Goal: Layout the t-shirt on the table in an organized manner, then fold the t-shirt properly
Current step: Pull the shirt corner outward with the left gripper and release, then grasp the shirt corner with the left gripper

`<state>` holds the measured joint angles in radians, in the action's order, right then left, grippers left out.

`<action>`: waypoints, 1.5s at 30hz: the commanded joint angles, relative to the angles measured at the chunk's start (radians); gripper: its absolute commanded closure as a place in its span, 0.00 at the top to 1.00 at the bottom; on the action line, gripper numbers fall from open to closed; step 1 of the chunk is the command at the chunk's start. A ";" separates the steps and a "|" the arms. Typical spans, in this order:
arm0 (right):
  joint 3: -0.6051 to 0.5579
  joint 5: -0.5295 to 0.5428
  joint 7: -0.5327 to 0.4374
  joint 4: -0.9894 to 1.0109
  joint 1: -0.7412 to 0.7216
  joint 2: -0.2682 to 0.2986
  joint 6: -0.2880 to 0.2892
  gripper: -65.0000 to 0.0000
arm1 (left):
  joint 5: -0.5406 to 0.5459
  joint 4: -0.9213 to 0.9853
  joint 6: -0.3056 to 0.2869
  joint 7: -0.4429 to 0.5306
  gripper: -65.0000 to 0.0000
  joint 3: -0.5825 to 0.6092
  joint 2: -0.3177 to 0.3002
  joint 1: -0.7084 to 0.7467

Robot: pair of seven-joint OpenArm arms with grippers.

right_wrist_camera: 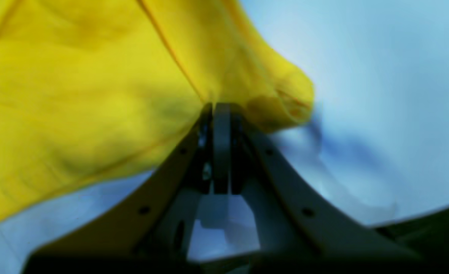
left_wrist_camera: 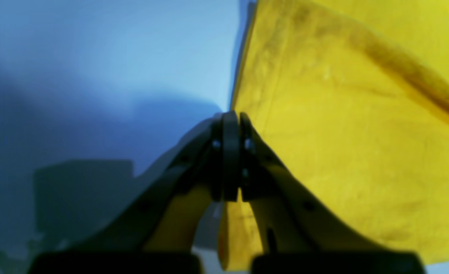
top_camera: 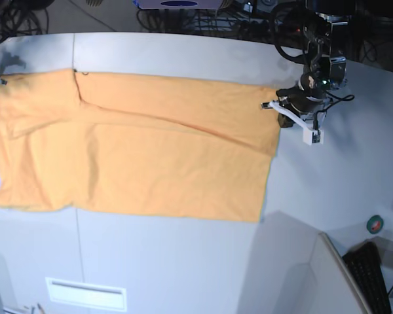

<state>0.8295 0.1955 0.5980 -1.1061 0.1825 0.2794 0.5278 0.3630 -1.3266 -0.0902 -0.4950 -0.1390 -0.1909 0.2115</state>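
Both closed: left hand point(left_wrist_camera: 230, 114), right hand point(right_wrist_camera: 218, 104) pinching t-shirt point(top_camera: 150, 150) edges.

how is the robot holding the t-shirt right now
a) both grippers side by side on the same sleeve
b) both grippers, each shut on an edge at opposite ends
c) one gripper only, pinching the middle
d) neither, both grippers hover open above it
b: the left gripper and the right gripper are each shut on an edge of the t-shirt, which lies stretched between them across the table.

Even overhead light, soft shadows, blurred blue-tinted wrist views, sharper base view
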 commanded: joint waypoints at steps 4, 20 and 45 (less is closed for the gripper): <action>0.004 0.012 -0.017 -0.144 0.035 0.001 -0.002 0.00 | -0.015 -0.093 0.010 -0.020 0.00 -0.003 -0.008 0.006; 0.406 0.305 0.256 -0.292 0.096 -0.091 0.170 0.66 | 0.469 -0.370 0.007 -0.020 0.29 -0.376 0.020 0.351; 0.399 0.301 0.184 0.048 -0.016 -0.004 0.170 0.78 | 0.468 0.009 -0.176 -0.017 0.85 -0.184 0.074 0.161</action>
<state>1.2240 0.4824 0.7967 -1.0401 0.1612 0.2474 0.6910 0.8536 -1.3235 -0.2920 -0.4671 -0.3283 -0.1169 0.3634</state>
